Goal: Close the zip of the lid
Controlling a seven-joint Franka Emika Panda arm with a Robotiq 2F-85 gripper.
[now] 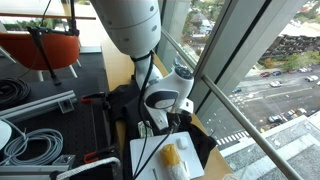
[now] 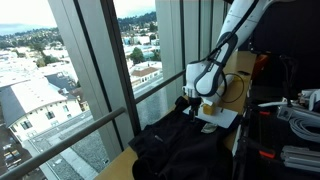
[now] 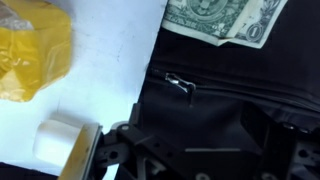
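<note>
The lid (image 2: 188, 142) is a soft black fabric flap, rumpled and creased, lying slack and spread wide in an exterior view. In the wrist view its zip seam runs across the dark cloth. A small silver zip pull (image 3: 179, 84) lies flat on the seam.

The big white robot arm (image 1: 132, 25) comes down from high up and bends at its round white wrist (image 1: 167, 90). In both exterior views it leans low. The black gripper (image 3: 190, 150) points down. In the wrist view its two dark fingers (image 3: 112, 150) stand wide apart.
</note>
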